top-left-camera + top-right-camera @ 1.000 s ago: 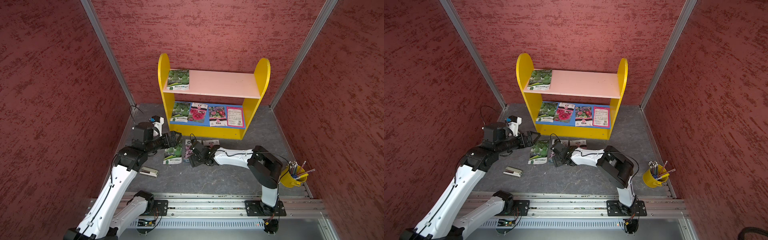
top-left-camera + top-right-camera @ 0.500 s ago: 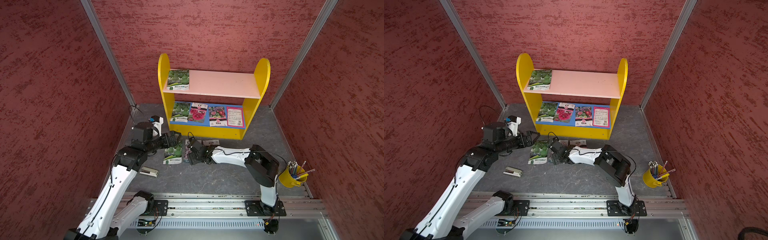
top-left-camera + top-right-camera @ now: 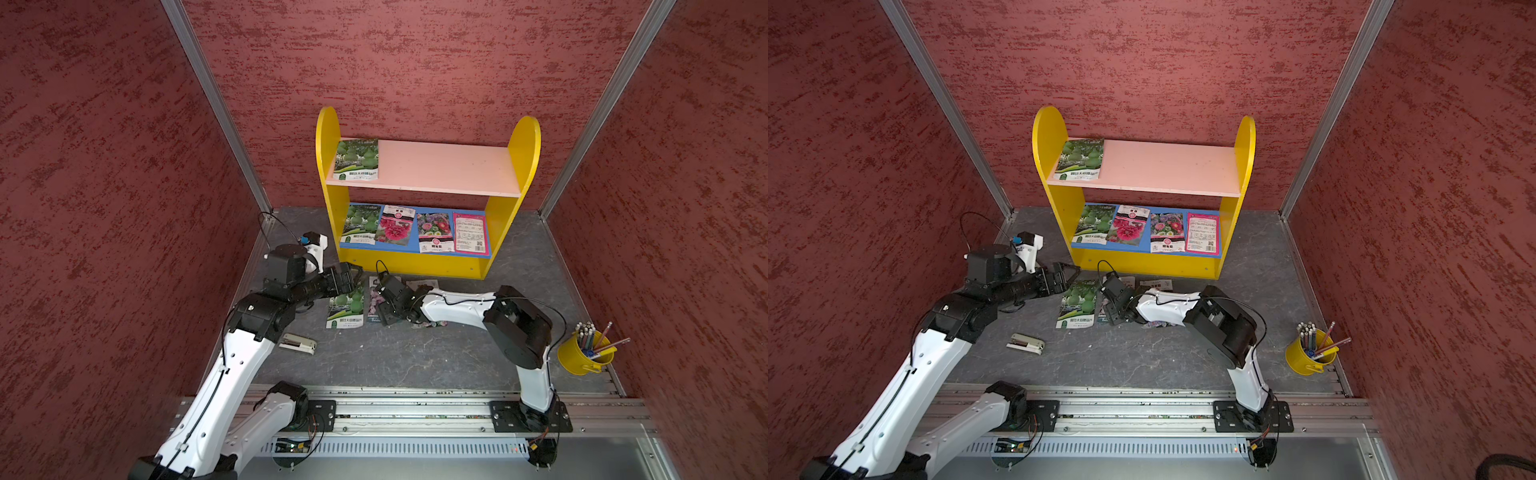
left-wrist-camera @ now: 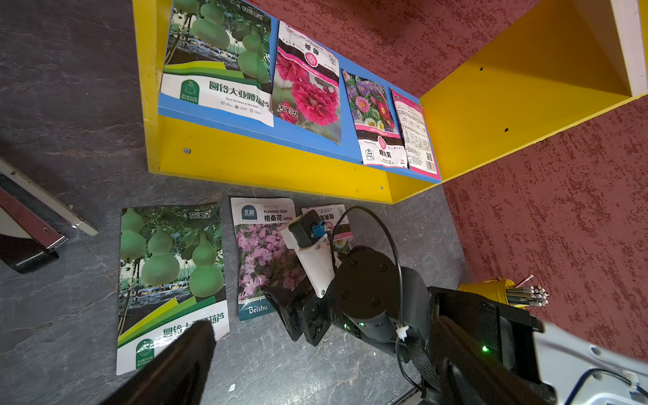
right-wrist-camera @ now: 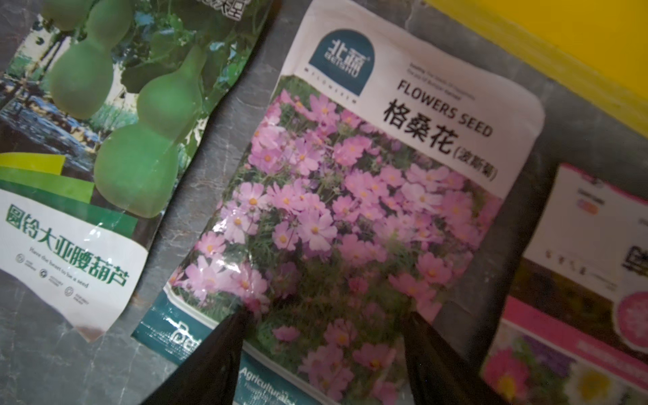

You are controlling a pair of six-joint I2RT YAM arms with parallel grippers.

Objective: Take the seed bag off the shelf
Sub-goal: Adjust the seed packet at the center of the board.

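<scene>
Gourd bag (image 4: 168, 273) on floor (image 4: 70, 105), nr yellow shelf (image 4: 273, 168)

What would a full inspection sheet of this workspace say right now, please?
Surface: grey table, no spills seen.
Job's things: shelf; one gourd bag on its pink board, four bags on its blue board, three bags on the table.
Clutter: stapler; yellow pencil cup.
Claws: left claw open, empty; right claw open above the pink-flower bag.
Cables: black loop at each wrist, unsnagged.
Surroundings: red textured walls; metal rail in front.
</scene>
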